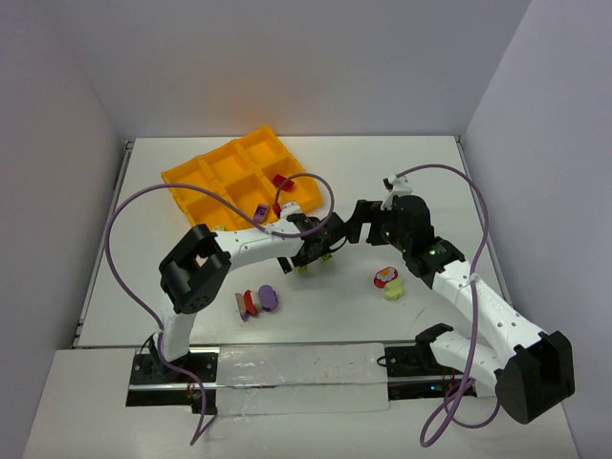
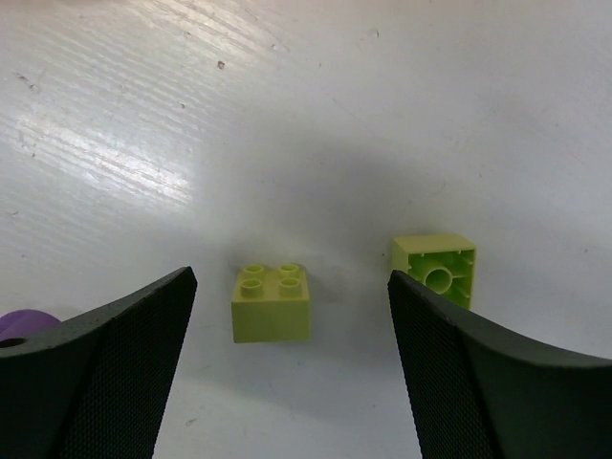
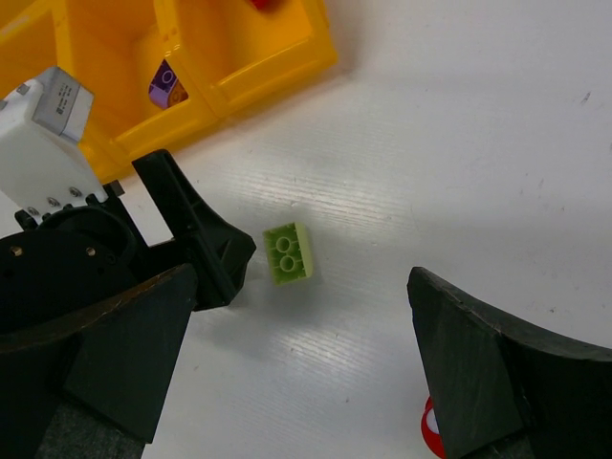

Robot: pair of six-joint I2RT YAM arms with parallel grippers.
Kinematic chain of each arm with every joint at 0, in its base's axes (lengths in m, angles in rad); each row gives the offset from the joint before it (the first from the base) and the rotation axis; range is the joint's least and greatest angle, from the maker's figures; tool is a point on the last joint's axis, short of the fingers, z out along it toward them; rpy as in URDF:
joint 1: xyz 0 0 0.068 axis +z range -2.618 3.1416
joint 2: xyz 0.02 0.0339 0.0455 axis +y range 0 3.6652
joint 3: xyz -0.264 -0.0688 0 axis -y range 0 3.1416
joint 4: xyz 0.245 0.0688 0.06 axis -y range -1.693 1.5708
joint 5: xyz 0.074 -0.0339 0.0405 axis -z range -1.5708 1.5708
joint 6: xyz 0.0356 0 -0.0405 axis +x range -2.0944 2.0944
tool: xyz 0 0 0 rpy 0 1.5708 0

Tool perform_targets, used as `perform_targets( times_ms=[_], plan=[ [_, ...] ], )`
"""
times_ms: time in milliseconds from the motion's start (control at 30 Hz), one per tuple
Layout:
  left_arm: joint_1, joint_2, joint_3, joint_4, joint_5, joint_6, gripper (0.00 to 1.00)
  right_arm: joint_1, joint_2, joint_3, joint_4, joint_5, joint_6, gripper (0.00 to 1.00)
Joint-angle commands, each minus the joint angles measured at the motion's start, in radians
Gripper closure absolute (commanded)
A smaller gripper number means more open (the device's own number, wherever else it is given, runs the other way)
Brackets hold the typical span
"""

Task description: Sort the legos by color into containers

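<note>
Hovering wide open, your left gripper (image 2: 292,282) straddles a studs-up green brick (image 2: 271,304) on the table (image 2: 382,115); a flipped brick (image 2: 438,268) lies by one finger. Your right gripper (image 3: 304,287) gapes empty nearby. The tray (image 1: 191,177) holds a purple brick (image 1: 260,211), and probably a red brick (image 1: 281,181) too.

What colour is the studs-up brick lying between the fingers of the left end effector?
Yellow-green. The brick shows best in the left wrist view.
</note>
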Motion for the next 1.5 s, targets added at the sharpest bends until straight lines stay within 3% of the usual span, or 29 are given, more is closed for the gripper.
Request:
perform_targets(
  times_ms=[0, 267, 767, 1133, 1233, 1333, 1467],
  plan=[
    [-0.005, -0.066, 0.016, -0.032, -0.039, -0.060, 0.15, -0.005, -0.013, 0.007, 0.036, -0.015, 0.008, 0.02],
    [-0.007, -0.060, -0.004, -0.005, -0.006, -0.046, 0.29, -0.003, -0.012, 0.010, 0.035, -0.019, 0.006, 0.01],
    [-0.008, -0.064, -0.066, 0.038, 0.043, -0.048, 0.33, -0.005, -0.007, 0.014, 0.035, -0.027, 0.010, 0.02],
    [-0.008, -0.047, -0.068, 0.053, 0.062, -0.035, 0.50, -0.005, -0.012, 0.013, 0.035, -0.023, 0.020, 0.02],
    [-0.010, -0.047, -0.063, 0.046, 0.065, -0.031, 0.63, -0.005, -0.016, 0.009, 0.041, -0.023, 0.023, 0.02],
    [-0.005, -0.077, -0.040, -0.002, -0.023, -0.028, 0.88, -0.005, -0.016, 0.012, 0.028, -0.013, 0.018, 0.02],
    [0.079, -0.195, -0.031, -0.016, -0.080, 0.057, 1.00, -0.004, -0.027, 0.011, 0.021, 0.002, 0.014, 0.02]
  ],
)
